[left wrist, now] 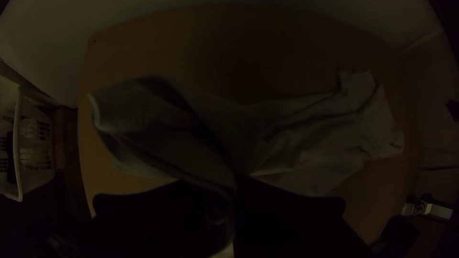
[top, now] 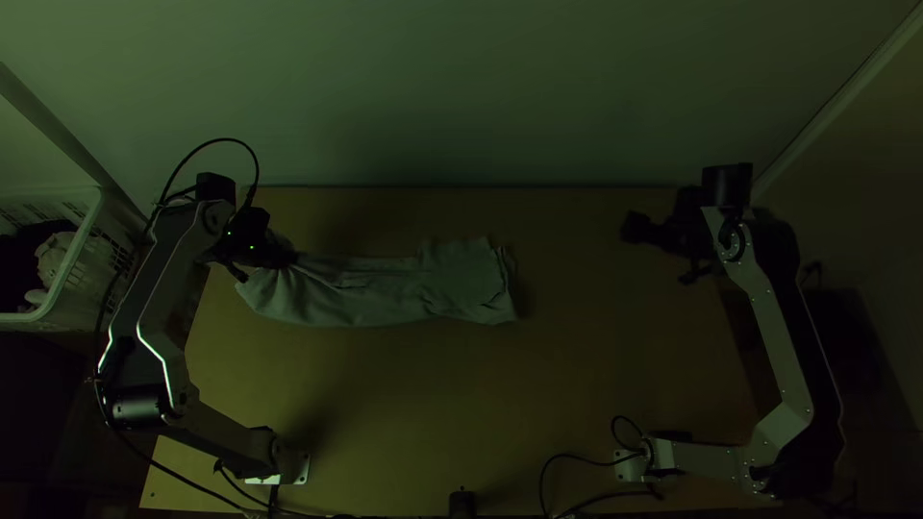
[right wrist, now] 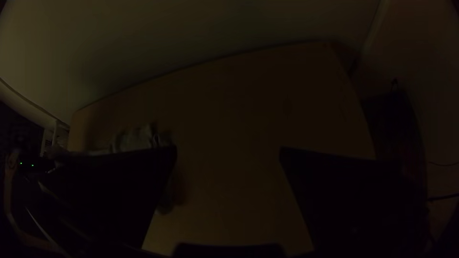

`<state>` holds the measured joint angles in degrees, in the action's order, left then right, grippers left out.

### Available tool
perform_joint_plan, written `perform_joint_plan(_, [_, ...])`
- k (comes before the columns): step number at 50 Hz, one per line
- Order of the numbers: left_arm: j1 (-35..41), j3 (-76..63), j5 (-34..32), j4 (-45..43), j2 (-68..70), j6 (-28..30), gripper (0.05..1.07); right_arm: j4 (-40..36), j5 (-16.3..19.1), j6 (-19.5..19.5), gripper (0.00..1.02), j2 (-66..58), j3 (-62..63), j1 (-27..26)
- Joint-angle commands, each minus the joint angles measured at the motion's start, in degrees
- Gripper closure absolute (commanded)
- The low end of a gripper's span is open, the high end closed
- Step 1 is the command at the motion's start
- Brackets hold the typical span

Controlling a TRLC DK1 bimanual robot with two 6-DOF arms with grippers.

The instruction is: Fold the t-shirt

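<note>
The t-shirt [top: 385, 291], one piece, lies on the far half of the desk [top: 461, 384] as a long, narrow, wrinkled band running left to right. It is gathered lengthwise, with loose folds at its right end.

Left of the desk, beside its far half, stands one white basket [top: 69, 284] with slotted walls. In it I can make out one pale crumpled bundle [top: 55, 258] and something dark [top: 21, 242] next to it; the light is poor, so there may well be more than these two.

There are two arms, each with one pincer. The left pincer [top: 264, 258] is over the left end of the t-shirt, closed, with a gathered fold of the cloth pinched between its fingers [left wrist: 291, 205]; a loose part of the cloth spreads out past the grip. The right pincer [top: 661, 252] is above the far right part of the desk, well apart from the t-shirt, spread wide with nothing between its fingers. One small black object [top: 461, 504] sits at the middle of the near edge.
</note>
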<state>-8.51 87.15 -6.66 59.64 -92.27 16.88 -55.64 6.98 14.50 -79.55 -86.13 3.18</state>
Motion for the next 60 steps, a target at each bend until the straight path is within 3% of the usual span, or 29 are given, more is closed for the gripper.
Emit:
perform_joint_plan(1, [3.3,4.3,1.6,2.2,2.1,-2.0,1.05,0.5,-0.3,-0.6,0.04,2.9,2.0,-0.7])
perform_joint_plan(29, [24.2,33.1,5.5,16.2,-12.3,-14.8,1.05,1.7,-0.3,-0.4,0.04,13.3,11.1,-2.7])
perform_joint_plan(45, [35.4,42.0,7.8,15.9,-20.4,-21.6,1.05,2.0,-0.3,0.2,0.04,18.6,16.2,-2.9])
perform_joint_plan(60, [43.6,42.8,9.1,9.9,-25.4,-27.5,1.05,2.0,-0.2,1.4,0.04,22.2,20.5,-2.8])
